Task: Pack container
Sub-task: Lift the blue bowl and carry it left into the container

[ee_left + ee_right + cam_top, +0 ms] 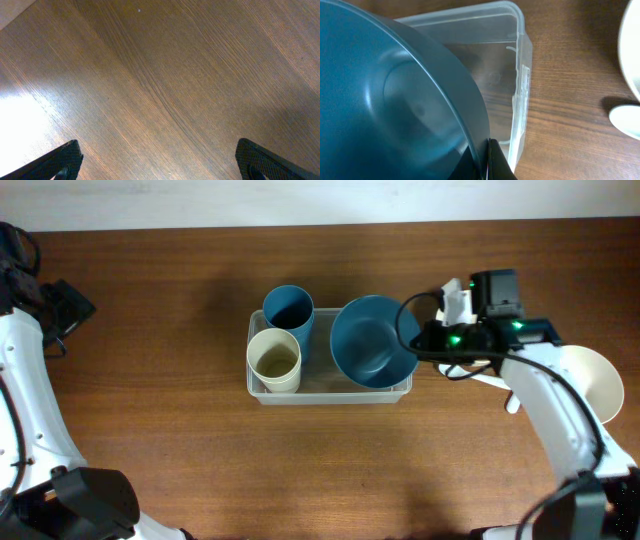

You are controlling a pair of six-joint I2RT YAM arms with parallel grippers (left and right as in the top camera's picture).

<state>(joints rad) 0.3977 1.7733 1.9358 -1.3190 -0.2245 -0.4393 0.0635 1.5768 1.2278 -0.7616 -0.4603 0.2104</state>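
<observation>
The clear plastic container (325, 389) lies mid-table with a blue cup (288, 308) and a cream cup (273, 359) in its left end. A blue bowl (372, 341) sits tilted over its right end. My right gripper (428, 338) is shut on the bowl's right rim; the wrist view shows the blue bowl (385, 105) pinched at the rim by my fingers (496, 162), above the container's wall (522, 90). My left gripper (159, 162) hangs open over bare wood at the table's far left, holding nothing.
A cream bowl (590, 383) rests at the right edge beside my right arm, a different one from the cream bowl (631, 50) in the right wrist view. A small white object (626, 120) lies near it.
</observation>
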